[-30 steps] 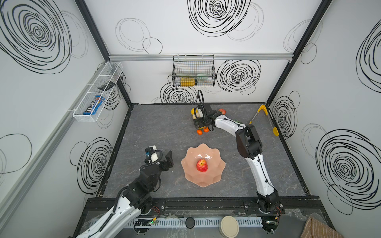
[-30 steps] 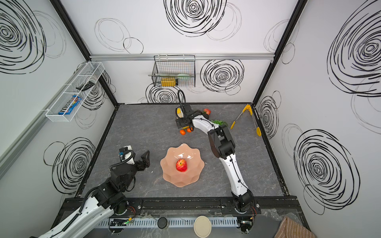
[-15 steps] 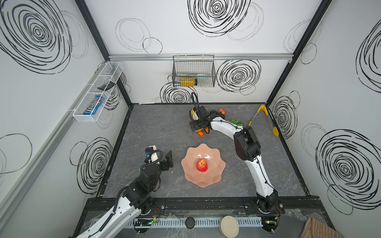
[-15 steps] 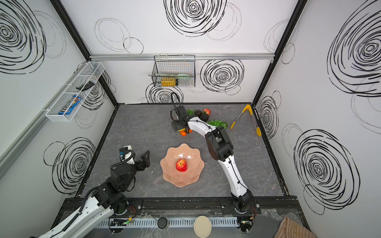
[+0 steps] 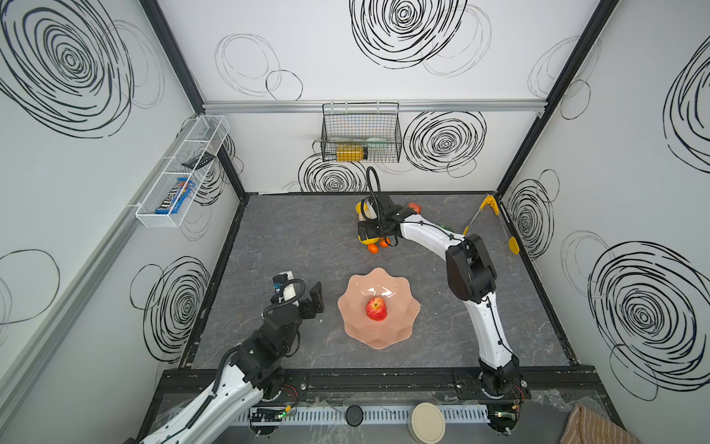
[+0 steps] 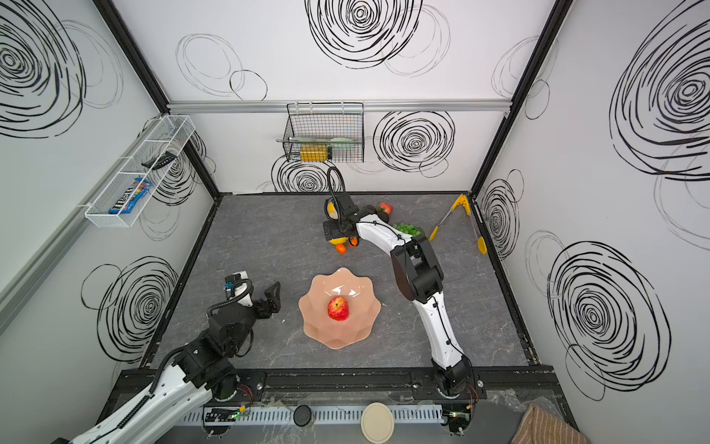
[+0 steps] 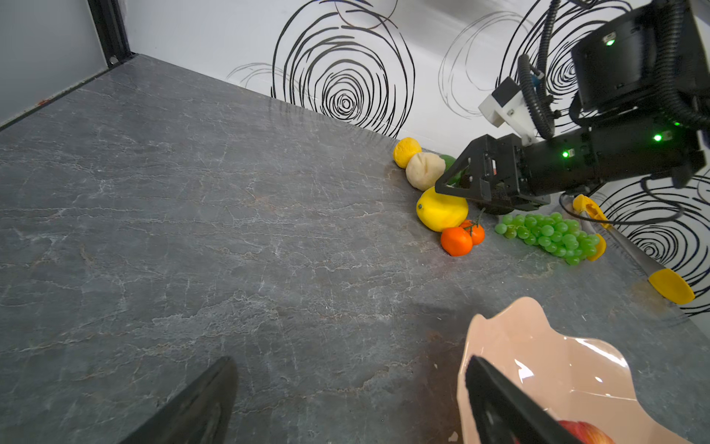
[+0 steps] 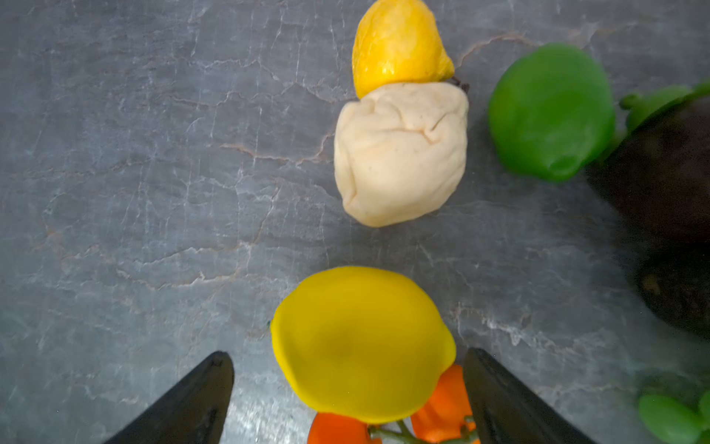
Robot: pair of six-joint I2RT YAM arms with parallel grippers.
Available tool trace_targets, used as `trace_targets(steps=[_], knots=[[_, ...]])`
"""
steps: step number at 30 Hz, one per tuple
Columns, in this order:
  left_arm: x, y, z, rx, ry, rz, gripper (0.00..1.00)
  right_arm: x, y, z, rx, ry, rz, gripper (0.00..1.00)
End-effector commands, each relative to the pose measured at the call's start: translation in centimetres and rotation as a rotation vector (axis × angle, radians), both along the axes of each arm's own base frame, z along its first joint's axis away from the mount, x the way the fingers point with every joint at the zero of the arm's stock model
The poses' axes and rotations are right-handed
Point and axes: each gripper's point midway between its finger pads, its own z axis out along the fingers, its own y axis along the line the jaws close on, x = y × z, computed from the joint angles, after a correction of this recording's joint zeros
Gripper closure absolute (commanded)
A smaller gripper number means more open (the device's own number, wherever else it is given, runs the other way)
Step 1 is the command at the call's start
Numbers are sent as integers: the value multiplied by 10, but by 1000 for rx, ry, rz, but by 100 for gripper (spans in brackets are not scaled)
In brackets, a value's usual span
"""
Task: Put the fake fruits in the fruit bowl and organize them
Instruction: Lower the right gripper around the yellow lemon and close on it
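Only the apple [image 5: 376, 309] is seen in the bowl [image 5: 355, 330], near the bench's front edge. The rest is left near the back edge: two lemons [image 8: 361, 346], pear [image 8: 399, 153], lime [image 8: 551, 111], tomatoes [image 7: 456, 241], grapes [image 7: 549, 236], dark avocados. The right gripper [image 8: 347, 396] is spread wide, above a lemon, nothing clamped. The left gripper [image 7: 347, 399] is parked wide apart and empty beside the bowl.

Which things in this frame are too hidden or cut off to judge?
- Dark fruit: cut by the right wrist view's edge, blurred.
- Small tomatoes: right wrist view, mostly behind the lemon.
- Fruits behind the right gripper: both top views, arm covers them.
- Red apple: left wrist view, cut off.
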Motion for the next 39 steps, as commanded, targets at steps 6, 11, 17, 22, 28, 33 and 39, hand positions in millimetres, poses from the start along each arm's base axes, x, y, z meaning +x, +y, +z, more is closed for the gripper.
trace_targets(steps=[6, 11, 17, 22, 28, 33, 39], knots=[[4, -1, 12, -38, -44, 7, 4, -9, -23, 16, -195, -131, 41, 2], [4, -1, 11, -37, -41, 6, 4, -6, -33, 5, -324, -155, 76, 3], [5, -1, 11, -36, -39, 9, 4, 5, -23, -1, -337, -151, 95, 3], [5, -1, 11, -35, -40, 11, 4, 16, -16, -6, -371, -157, 111, 2], [5, -1, 10, -34, -37, 11, 4, 23, -8, -10, -389, -161, 143, 1], [5, -1, 10, -33, -37, 10, 4, 26, -5, -16, -387, -154, 186, 1], [5, 0, 10, -32, -36, 11, 4, 30, -10, -25, -345, -100, 231, 2]])
